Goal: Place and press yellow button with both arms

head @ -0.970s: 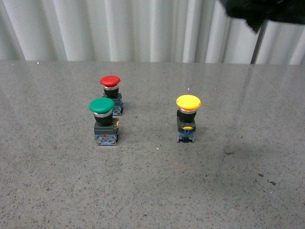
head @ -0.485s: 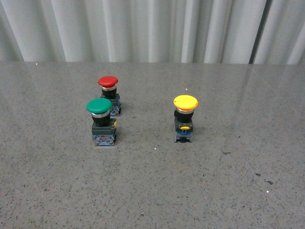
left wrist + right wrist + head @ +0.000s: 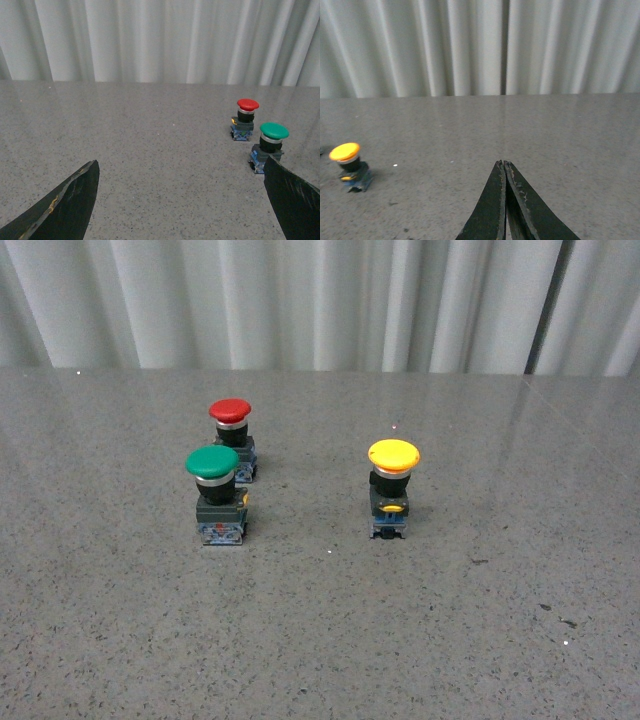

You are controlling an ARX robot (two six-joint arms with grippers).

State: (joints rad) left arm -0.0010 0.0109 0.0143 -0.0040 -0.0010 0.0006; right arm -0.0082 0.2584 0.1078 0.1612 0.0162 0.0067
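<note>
The yellow button (image 3: 393,486) stands upright on the grey table, right of centre in the front view, with a yellow cap, black body and bluish base. It also shows in the right wrist view (image 3: 349,166), well off to one side of my right gripper (image 3: 503,163), which is shut and empty. My left gripper (image 3: 180,167) is open and empty above the table, its black fingers (image 3: 70,200) wide apart. Neither arm shows in the front view.
A green-capped button (image 3: 215,493) and a red-capped button (image 3: 233,437) stand close together left of the yellow one; both show in the left wrist view, green (image 3: 270,145) beside one finger, red (image 3: 245,119) behind it. Pale curtains hang behind the table (image 3: 320,630).
A black arm part at the top right of the front view two seconds ago has gone out of view. The buttons stand as before.
</note>
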